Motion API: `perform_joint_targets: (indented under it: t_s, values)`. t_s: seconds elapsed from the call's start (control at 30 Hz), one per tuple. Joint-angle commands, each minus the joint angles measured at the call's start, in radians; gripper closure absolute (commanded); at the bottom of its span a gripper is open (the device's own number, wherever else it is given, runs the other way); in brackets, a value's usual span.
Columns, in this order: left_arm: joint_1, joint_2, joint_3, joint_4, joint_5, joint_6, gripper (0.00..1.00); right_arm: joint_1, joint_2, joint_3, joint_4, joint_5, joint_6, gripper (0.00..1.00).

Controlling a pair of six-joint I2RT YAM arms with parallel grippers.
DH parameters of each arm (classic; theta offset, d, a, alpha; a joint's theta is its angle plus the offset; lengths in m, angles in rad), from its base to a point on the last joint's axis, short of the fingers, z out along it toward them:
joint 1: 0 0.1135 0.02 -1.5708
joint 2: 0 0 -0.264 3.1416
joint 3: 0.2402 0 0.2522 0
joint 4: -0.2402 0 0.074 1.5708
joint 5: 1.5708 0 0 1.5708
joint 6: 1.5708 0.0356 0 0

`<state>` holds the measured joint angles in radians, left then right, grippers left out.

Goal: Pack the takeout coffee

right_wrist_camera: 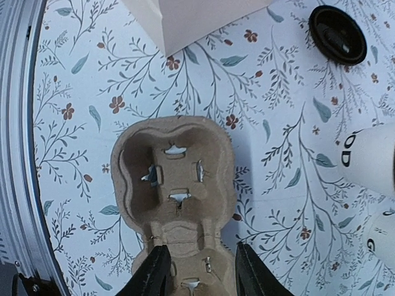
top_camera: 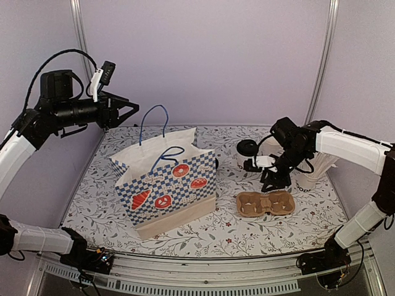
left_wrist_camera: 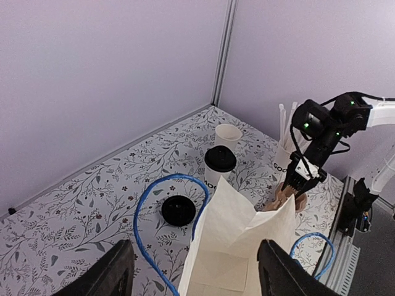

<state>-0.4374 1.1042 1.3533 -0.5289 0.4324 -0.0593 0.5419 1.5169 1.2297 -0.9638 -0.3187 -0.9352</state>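
Lilac walls [top_camera: 216, 55], floral table [top_camera: 203, 237] w/ checkered bag [top_camera: 166, 191] at centre. Takeout coffee [top_camera: 247, 152] upright on table, just right of bag, far of cardboard carrier [top_camera: 265, 203]. Left hand [top_camera: 131, 113] high at far left, jaws wide. Right hand [top_camera: 271, 182] low over carrier, fingers apart either side of its end.

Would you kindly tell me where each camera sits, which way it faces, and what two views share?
Top external: high behind the robot, facing down at the paper bag; both arms show.
Left wrist: raised left, looking across at the takeout coffee; left gripper open.
Right wrist: straight down on the cup carrier; right gripper open.
Shared: both wrist views show the loose black lid.
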Motion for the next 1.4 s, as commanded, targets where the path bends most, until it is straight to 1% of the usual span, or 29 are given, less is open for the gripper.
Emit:
perform_joint_targets:
  t_s: [0.0, 0.17, 0.4, 0.6, 0.83, 0.93, 1.1, 1.37]
  values:
    - [0.002, -0.027, 0.004, -0.014, -0.022, -0.011, 0.29, -0.005, -0.006, -0.095, 0.012, 0.032, -0.007, 0.61]
    - [0.002, -0.022, -0.009, -0.009, -0.016, -0.009, 0.29, -0.005, 0.015, -0.144, 0.066, 0.062, -0.010, 0.61]
    - [0.004, -0.017, -0.017, -0.010, -0.020, 0.006, 0.29, -0.005, 0.065, -0.166, 0.106, 0.071, -0.023, 0.57]
    - [0.008, -0.014, -0.030, -0.009, -0.019, 0.011, 0.29, 0.002, 0.096, -0.176, 0.109, 0.075, -0.037, 0.57]
    - [0.012, -0.008, -0.027, -0.003, -0.012, 0.014, 0.29, 0.018, 0.088, -0.208, 0.103, 0.080, -0.071, 0.57]
    - [0.013, -0.003, -0.032, -0.001, -0.009, 0.015, 0.29, 0.020, 0.094, -0.220, 0.114, 0.088, -0.068, 0.56]
    - [0.015, 0.002, -0.039, 0.003, -0.004, 0.014, 0.29, 0.027, 0.095, -0.226, 0.146, 0.103, -0.056, 0.53]
    - [0.015, -0.006, -0.054, 0.007, -0.001, 0.009, 0.29, 0.051, 0.113, -0.228, 0.157, 0.099, -0.033, 0.53]
